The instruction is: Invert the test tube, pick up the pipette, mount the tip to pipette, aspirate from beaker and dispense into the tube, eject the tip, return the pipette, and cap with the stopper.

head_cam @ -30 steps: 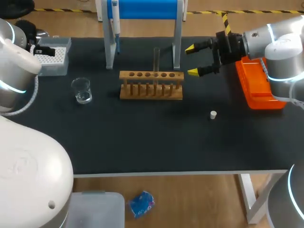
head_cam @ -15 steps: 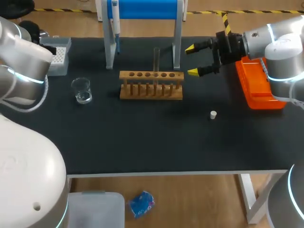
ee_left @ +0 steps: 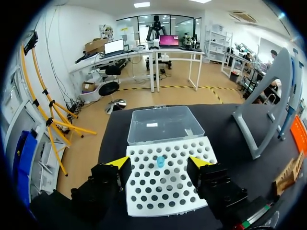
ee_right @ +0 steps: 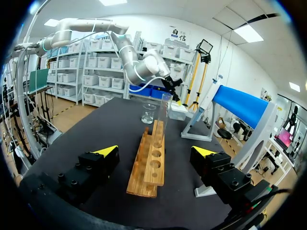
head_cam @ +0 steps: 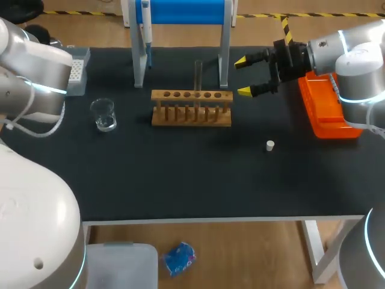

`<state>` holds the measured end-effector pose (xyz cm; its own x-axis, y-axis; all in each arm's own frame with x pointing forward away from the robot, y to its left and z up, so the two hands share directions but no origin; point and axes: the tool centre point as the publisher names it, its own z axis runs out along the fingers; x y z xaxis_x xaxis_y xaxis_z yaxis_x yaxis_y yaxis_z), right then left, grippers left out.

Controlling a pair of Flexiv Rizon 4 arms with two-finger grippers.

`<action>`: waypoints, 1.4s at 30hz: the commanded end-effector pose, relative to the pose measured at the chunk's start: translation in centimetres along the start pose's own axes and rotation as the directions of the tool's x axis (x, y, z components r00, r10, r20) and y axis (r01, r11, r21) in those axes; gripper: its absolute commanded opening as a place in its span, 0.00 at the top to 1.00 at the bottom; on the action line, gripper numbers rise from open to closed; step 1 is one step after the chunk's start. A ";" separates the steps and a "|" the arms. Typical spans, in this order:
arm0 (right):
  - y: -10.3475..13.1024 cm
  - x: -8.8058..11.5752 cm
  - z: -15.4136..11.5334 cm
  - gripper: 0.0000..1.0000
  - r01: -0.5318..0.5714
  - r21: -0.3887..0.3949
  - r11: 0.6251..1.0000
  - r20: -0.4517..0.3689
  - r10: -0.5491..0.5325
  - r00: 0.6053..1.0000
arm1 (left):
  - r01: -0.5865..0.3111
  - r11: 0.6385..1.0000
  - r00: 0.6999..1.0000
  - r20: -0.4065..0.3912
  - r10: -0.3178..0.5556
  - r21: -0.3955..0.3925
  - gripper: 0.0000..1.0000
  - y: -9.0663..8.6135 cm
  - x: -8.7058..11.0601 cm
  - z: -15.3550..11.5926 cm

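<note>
**Hanging pipette, two empty grippers**

One pipette [head_cam: 146, 33] hangs upright on the left post of the stand [head_cam: 139, 63] by the far edge of the table [head_cam: 180, 180], unlifted. The left gripper [ee_left: 158, 163], released over the tip box [ee_left: 168, 194] in the far left corner, seems nearer. The right gripper [head_cam: 242, 76], also released, hangs beside the right end of the rack [head_cam: 191, 115]. One tube [head_cam: 198, 75], beaker [head_cam: 104, 114], stopper [head_cam: 270, 145], blue tip [ee_left: 160, 161].

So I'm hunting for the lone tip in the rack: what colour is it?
The tip is light blue; the left wrist view shows it best.
</note>
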<state>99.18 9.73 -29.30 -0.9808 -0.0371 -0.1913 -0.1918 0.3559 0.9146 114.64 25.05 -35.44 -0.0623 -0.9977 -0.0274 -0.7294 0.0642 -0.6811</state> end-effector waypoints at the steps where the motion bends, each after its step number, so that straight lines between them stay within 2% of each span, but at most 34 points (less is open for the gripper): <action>1: 0.0 0.0 0.0 0.00 0.001 0.002 1.000 -0.001 -0.001 1.000 | 0.007 1.000 1.000 0.006 -0.007 -0.019 0.36 -0.7 0.4 0.7; 3: 0.0 0.0 0.0 0.00 0.001 0.002 1.000 -0.001 -0.001 1.000 | 0.009 1.000 1.000 0.004 -0.009 -0.020 0.52 -0.8 0.8 0.8; 7: 0.0 0.0 0.0 0.00 0.001 0.002 1.000 -0.001 -0.001 1.000 | 0.013 1.000 1.000 -0.001 -0.013 -0.025 0.57 -0.8 1.1 1.1; 18: 0.0 0.0 0.0 0.00 0.001 0.002 1.000 -0.001 -0.001 1.000 | 0.030 0.999 0.999 0.020 -0.030 -0.034 0.56 -0.8 0.7 1.2; 42: 0.0 0.0 0.0 0.00 0.001 0.002 1.000 -0.001 -0.001 1.000 | 0.082 0.995 0.996 0.028 -0.081 -0.048 0.62 -0.3 0.1 2.0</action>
<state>99.18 9.73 -29.30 -0.9808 -0.0371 -0.1912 -0.1918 0.3559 0.9146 115.90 24.78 -36.47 0.0172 -0.9998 0.0068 -0.7617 -0.0175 -0.6477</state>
